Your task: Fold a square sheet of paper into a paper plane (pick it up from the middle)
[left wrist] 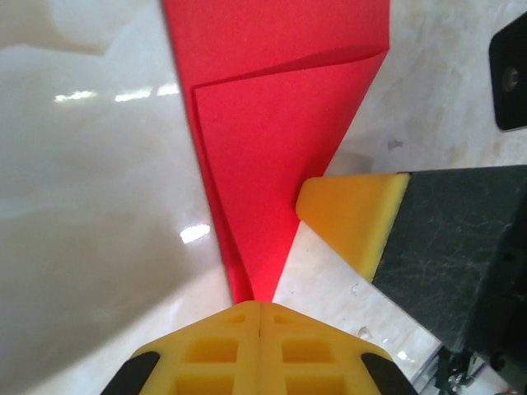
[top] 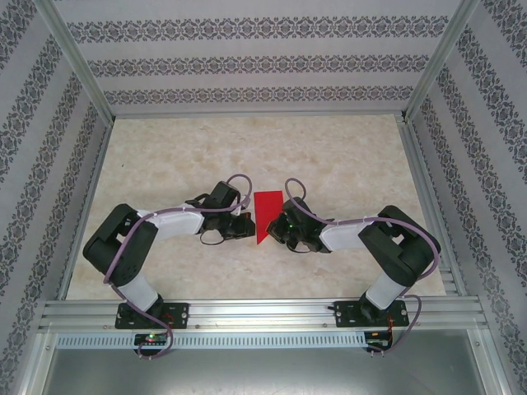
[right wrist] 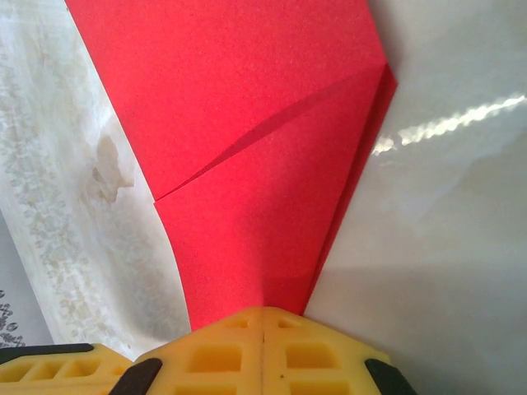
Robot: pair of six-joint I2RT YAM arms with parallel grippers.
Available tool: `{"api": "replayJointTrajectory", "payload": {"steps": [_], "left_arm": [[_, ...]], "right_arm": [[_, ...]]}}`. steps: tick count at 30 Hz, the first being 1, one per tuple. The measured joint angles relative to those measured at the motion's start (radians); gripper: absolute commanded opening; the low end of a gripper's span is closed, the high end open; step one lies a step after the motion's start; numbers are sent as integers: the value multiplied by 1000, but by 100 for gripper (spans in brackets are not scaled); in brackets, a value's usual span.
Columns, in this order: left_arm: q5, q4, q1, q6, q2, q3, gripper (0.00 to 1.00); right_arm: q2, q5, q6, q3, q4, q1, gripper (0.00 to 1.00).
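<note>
A red paper (top: 265, 216), folded into a narrow pointed shape with one slanting crease, lay at the middle of a pale marbled table (top: 329, 156), between the two arms; the left gripper (top: 244, 224) met its left side and the right gripper (top: 280, 227) its right side; in each wrist view the yellow fingers (left wrist: 214, 350) were pressed together, only the right ones clenched on the paper.

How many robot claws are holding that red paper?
1: the right gripper grips the folded red paper from its right side.
</note>
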Motion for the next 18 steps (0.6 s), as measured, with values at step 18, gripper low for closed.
{"api": "replayJointTrajectory", "payload": {"steps": [18], "left_arm": [[63,85,-10,-40,102,12,4]], "right_arm": [[0,3,19,0,0,5,3]]}}
